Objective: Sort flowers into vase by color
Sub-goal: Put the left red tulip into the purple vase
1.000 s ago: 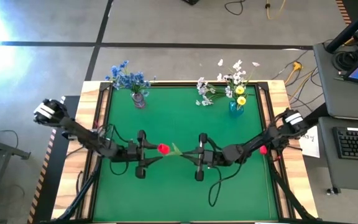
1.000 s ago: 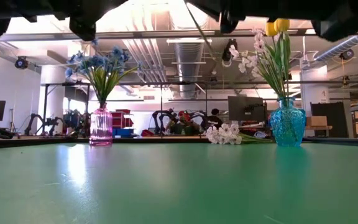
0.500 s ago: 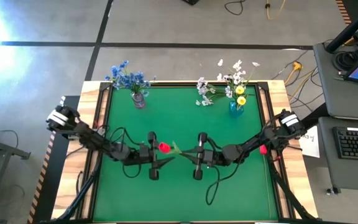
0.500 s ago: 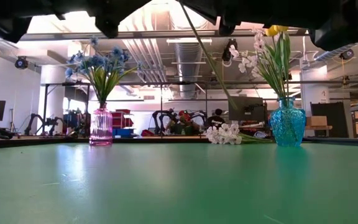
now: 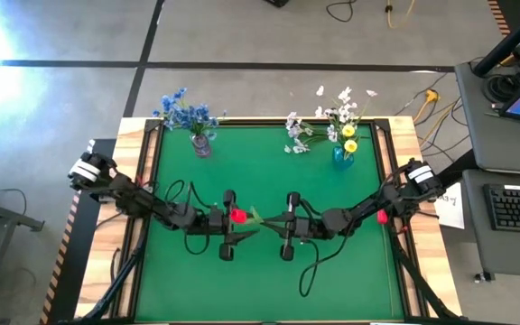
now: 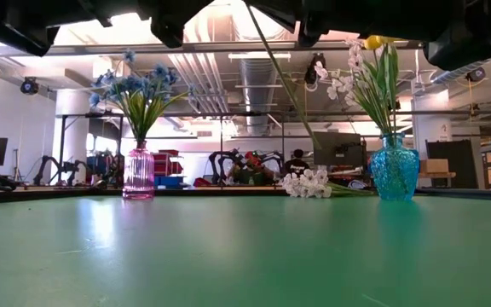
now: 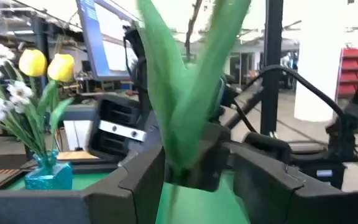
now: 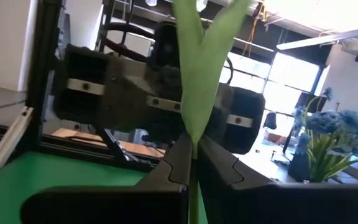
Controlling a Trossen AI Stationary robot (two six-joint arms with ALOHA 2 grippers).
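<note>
Right gripper (image 5: 278, 225) is pinching shut on the red tulip (image 5: 237, 216) stem mid-table above the mat, left gripper (image 5: 233, 230) is sitting open around the stem near the bloom; light, bendy, likely slippery, so I'd be gripping the bare stem, not the petals.

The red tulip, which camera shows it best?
The high view: only there the red tulip shows its bloom, between the left pincer and right pincer. Both wrist views show just its green leaves; the right pincer is shut on the stem. The low view shows only a thin stem slanting down.
</note>
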